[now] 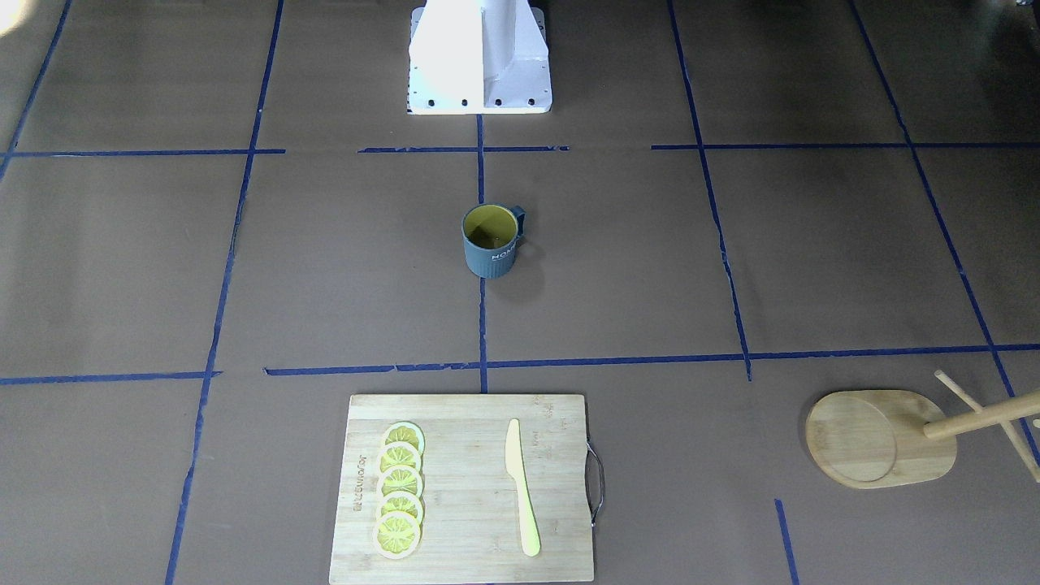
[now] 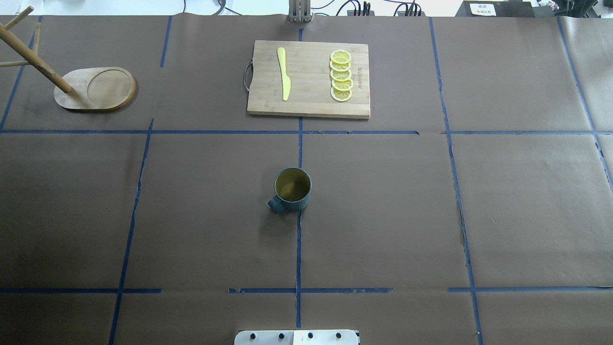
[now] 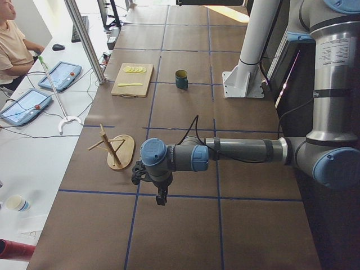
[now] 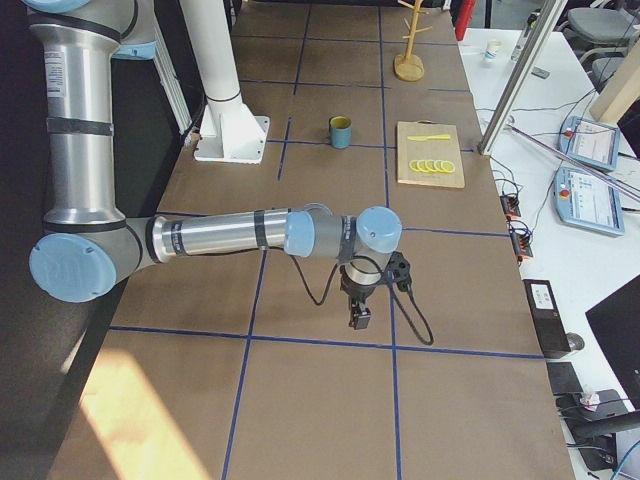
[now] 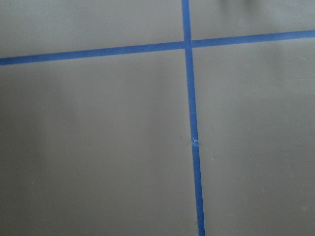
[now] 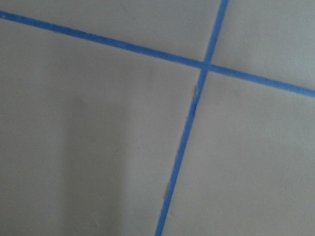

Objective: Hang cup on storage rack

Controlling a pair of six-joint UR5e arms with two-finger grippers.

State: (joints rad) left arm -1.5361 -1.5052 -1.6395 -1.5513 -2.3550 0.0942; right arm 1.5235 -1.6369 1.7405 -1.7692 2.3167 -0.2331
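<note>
The dark blue-grey cup [image 1: 491, 240] with a yellow-green inside stands upright near the table's middle, also seen from overhead [image 2: 292, 189]. The wooden storage rack [image 2: 96, 88] stands at the far left corner, its pole and pegs partly cut off; it shows in the front-facing view [image 1: 877, 439] too. My left gripper [image 3: 161, 197] hangs over bare table near the rack, far from the cup [image 3: 181, 79]. My right gripper [image 4: 358, 318] hangs over the table's other end, far from the cup [image 4: 340, 131]. I cannot tell whether either is open or shut.
A bamboo cutting board [image 2: 309, 79] with lemon slices [image 2: 341, 75] and a yellow knife [image 2: 283, 73] lies beyond the cup. The white robot base [image 1: 479, 57] stands in front of the cup. Blue tape lines [image 5: 189, 98] cross the brown table. An operator [image 3: 14, 45] sits at a side desk.
</note>
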